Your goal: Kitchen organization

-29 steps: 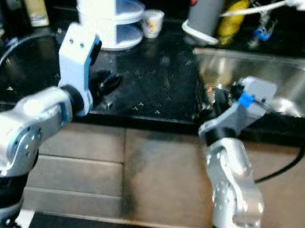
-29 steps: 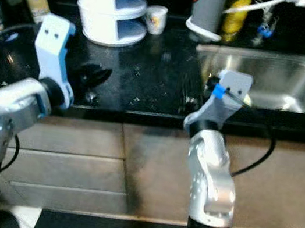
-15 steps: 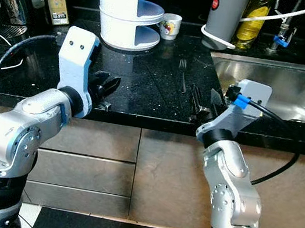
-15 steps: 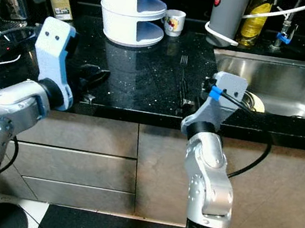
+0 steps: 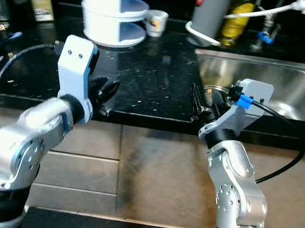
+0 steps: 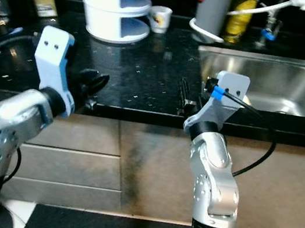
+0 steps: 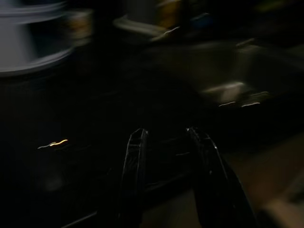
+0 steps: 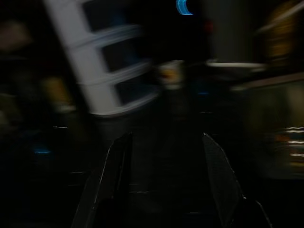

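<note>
On the black countertop [image 5: 146, 83], in the head views, a white tiered rack [image 5: 109, 6] is seen at the back with a small cup [image 5: 155, 22] beside it, and a steel sink [image 5: 276, 82] to the right. The left gripper [image 5: 106, 91] and right gripper [image 5: 202, 102] are held over the counter's front edge, nothing gripped. From the left wrist, two dark fingers [image 7: 135, 161] are seen parted with only counter between them. From the right wrist, the fingers [image 8: 116, 166] are spread apart, pointed toward the blurred rack [image 8: 99, 61] and cup [image 8: 171, 73].
</note>
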{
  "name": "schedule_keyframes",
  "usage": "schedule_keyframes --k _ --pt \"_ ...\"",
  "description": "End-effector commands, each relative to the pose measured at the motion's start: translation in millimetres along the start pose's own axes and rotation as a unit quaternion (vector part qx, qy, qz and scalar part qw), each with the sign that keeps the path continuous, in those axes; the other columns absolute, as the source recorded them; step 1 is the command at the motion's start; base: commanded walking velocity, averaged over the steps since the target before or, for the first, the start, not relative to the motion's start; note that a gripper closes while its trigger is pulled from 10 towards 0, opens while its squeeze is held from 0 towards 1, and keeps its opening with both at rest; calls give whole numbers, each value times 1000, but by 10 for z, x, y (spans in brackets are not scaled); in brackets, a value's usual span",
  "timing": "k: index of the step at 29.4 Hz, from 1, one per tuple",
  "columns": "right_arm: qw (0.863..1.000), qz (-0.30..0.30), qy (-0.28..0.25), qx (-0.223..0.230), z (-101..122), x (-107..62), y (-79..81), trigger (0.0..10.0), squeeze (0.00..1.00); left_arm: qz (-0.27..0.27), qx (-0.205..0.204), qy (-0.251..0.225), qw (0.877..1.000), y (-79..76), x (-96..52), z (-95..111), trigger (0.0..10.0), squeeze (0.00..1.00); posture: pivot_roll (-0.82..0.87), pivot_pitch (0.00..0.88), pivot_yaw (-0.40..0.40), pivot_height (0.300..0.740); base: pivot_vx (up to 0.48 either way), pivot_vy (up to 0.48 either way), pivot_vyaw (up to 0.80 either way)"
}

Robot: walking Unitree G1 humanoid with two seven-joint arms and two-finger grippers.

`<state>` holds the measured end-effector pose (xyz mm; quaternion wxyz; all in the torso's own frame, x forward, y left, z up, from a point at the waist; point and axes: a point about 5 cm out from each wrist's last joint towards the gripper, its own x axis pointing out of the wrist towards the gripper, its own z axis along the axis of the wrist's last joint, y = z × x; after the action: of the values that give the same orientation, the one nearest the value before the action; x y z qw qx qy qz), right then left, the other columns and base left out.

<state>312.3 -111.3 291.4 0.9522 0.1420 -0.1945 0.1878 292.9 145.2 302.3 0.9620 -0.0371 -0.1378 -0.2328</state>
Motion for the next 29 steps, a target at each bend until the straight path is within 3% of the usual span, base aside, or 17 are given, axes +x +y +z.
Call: schedule_keyframes --k 1,4,5,6,8,11,13,14,16,17,20,21,23,25,26,27,29 --pt "996 70 3 55 13 -62 129 10000 0 -43 -24 -41 998 -9 -141 87 10000 0 24 193 -2 740 0 0 0" --pt "992 97 11 79 26 -110 139 10000 0 -61 -20 -27 998 47 -251 51 10000 0 -3 172 14 740 0 0 0" --pt "984 138 29 107 18 -197 112 10000 0 -112 3 24 993 64 -406 -56 10000 0 13 169 7 740 0 0 0" --pt "984 138 29 107 18 -197 112 10000 0 -112 3 24 993 64 -406 -56 10000 0 13 169 7 740 0 0 0" --pt "978 162 49 120 -21 -254 73 10000 0 -162 16 83 983 37 -514 -168 10000 0 18 172 1 740 0 0 0" --pt "962 199 116 144 -229 -405 -68 10000 0 -254 9 266 930 -83 -835 -537 10000 0 20 160 -2 740 0 0 0" --pt "951 220 171 137 -376 -539 -156 10000 0 -278 12 333 901 -141 -974 -701 10000 0 27 160 -4 740 0 0 0" --pt "938 205 254 120 -606 -689 -304 10000 0 -274 12 374 886 -190 -1022 -883 10000 0 42 174 -19 740 0 0 0" --pt "917 179 346 86 -902 -866 -430 10000 0 -238 36 427 872 -176 -1037 -1157 10000 0 38 177 -24 740 0 0 0" --pt "917 179 346 86 -902 -866 -430 10000 0 -238 36 427 872 -176 -1037 -1157 10000 0 38 177 -24 740 0 0 0" --pt "880 105 463 18 -1465 -1181 -609 10000 0 -128 98 487 859 -88 -1050 -1772 10000 0 14 176 -13 740 0 0 0" --pt "880 105 463 18 -1465 -1181 -609 10000 0 -128 98 487 859 -88 -1050 -1772 10000 0 14 176 -13 740 0 0 0" --pt "870 61 489 -2 -1652 -1283 -674 10000 0 -83 97 482 867 -82 -1030 -1988 10000 0 12 175 -17 740 0 0 0" --pt "863 -18 504 -25 -1946 -1449 -755 10000 0 -36 43 433 899 -187 -1002 -2288 10000 0 10 172 -21 740 0 0 0" --pt "864 -58 500 -12 -2073 -1528 -768 10000 0 13 -5 425 905 -188 -1046 -2432 10000 0 2 161 -31 740 0 0 0" --pt "864 -81 496 0 -2142 -1576 -767 10000 0 44 -37 423 904 -183 -1089 -2513 10000 0 2 161 -31 740 0 0 0" --pt "856 -95 507 -5 -2293 -1712 -738 10000 0 113 -55 454 882 -94 -1258 -2717 10000 0 -2 161 -32 740 0 0 0"
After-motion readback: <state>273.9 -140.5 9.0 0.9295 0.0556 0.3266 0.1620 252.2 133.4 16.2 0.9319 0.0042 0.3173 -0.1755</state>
